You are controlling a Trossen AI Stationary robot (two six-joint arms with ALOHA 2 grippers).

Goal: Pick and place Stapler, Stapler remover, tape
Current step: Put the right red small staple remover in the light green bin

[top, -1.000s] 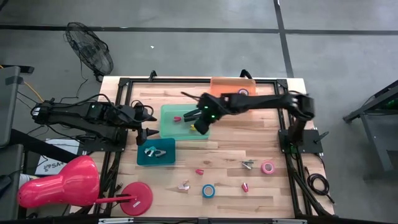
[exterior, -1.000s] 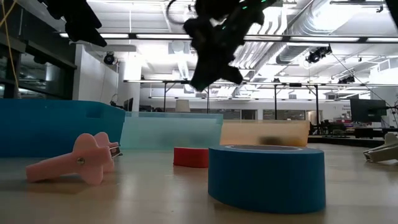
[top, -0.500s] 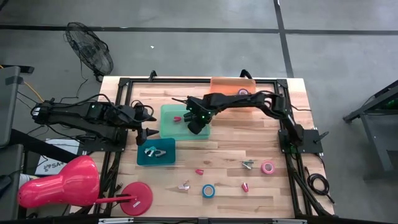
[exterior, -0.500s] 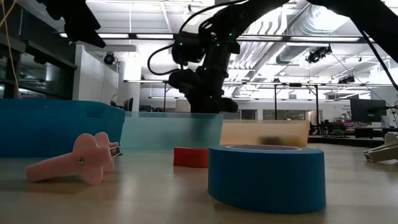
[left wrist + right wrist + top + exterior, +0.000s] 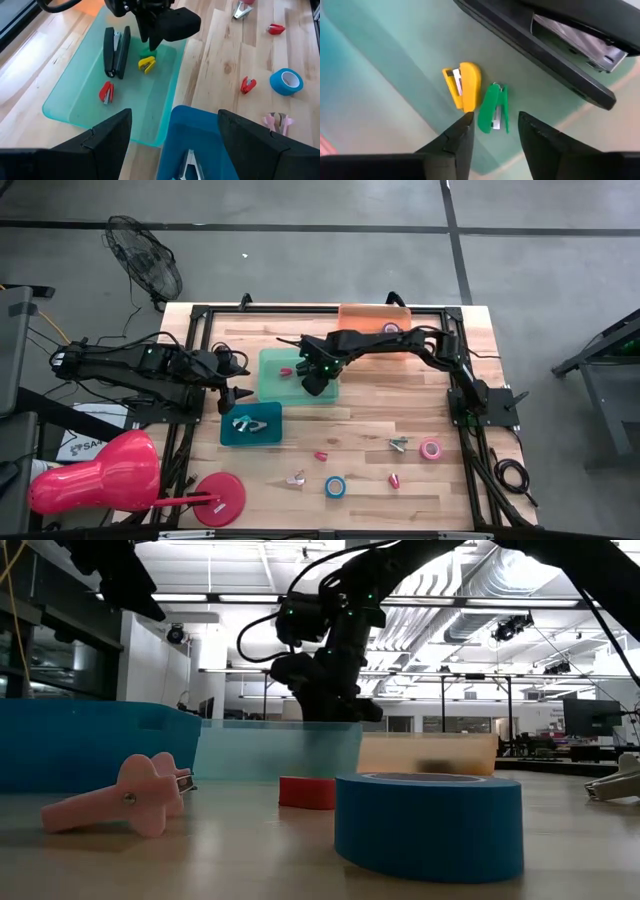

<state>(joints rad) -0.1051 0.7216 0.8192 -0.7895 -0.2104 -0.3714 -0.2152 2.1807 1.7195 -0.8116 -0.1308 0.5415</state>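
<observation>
So, front of the wooden surface (image 5: 360, 420) first: the blue tape roll (image 5: 428, 825), pink tape roll (image 5: 431, 448), pink plastic staple remover (image 5: 120, 800) and a grey metal staple remover (image 5: 398, 444) lie loose, well apart, w/ no arm near them. Mid-surface, the left end effector (image 5: 175, 112) hovers over the deep blue bin (image 5: 200, 135), fingers wide & empty. Just beyond, the right end effector (image 5: 495, 131) sits low inside the pale green translucent tray (image 5: 275, 388), fingers apart, gripping nothing. The small green stapler (image 5: 493, 114) lies between its tips, just beside the small yellow stapler (image 5: 464, 92), w/ the long black stapler (image 5: 560, 60) near. Risks, imo: if the arm lifts at an angle, a fingertip could catch the green stapler & flick it into the yellow one or over the rim. A sideways exit could bump the black stapler or drag the light tray. The arms are close, so a swing toward the bin risks a clash.
</observation>
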